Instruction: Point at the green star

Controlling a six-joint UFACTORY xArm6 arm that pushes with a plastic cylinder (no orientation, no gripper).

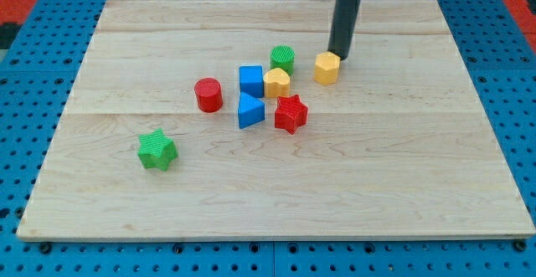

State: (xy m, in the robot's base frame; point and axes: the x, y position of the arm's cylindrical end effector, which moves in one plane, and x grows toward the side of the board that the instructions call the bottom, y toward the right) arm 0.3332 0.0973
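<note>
Green star (157, 150) sits alone near the board's (419, 193) bottom-left; my clawless tip (341, 57) touches the yellow block (327, 68).

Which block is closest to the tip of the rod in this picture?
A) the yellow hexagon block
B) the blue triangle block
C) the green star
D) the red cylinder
A: my tip stands right beside the yellow hexagon block, at its upper right edge, while the green star lies far off toward the view's bottom left.
</note>
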